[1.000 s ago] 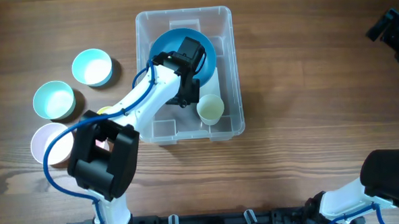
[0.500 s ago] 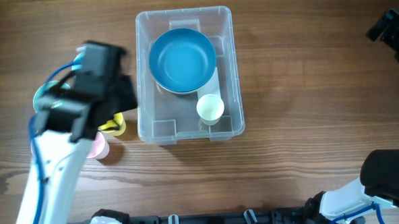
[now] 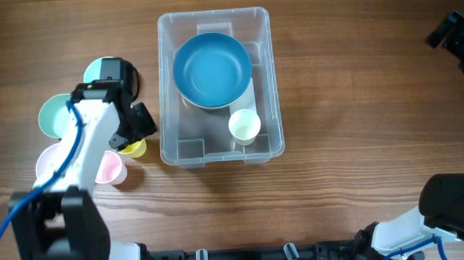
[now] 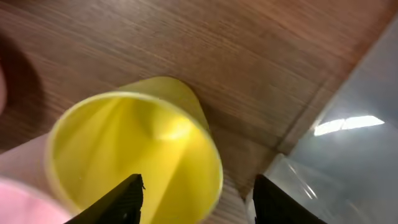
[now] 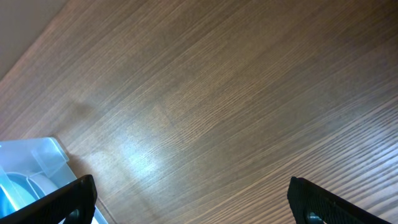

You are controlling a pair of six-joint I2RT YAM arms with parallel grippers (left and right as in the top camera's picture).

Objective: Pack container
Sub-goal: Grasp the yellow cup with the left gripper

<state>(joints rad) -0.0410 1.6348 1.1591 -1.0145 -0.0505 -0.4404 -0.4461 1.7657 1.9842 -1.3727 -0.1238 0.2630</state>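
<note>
The clear container (image 3: pixel 274 81) stands mid-table. A large blue bowl (image 3: pixel 212 68) and a pale yellow-green cup (image 3: pixel 244 125) lie inside it. My left gripper (image 3: pixel 136 128) is low at the container's left wall, just over a yellow cup (image 3: pixel 135 148). In the left wrist view the gripper (image 4: pixel 199 200) is open; the yellow cup's (image 4: pixel 137 149) rim sits between the fingers, and the container wall (image 4: pixel 348 143) is at the right. My right gripper (image 5: pixel 193 200) is open and empty over bare wood, at the overhead view's top right (image 3: pixel 455 35).
Left of the container are a light blue bowl (image 3: pixel 98 71), a mint bowl (image 3: pixel 55 114), a pink bowl (image 3: pixel 47 165) and a pink cup (image 3: pixel 112 170), partly hidden by my left arm. A container corner (image 5: pixel 31 162) shows in the right wrist view.
My left gripper left the blue bowl in the container, swung out to the left, and has come down over the yellow cup. The right arm has not moved.
</note>
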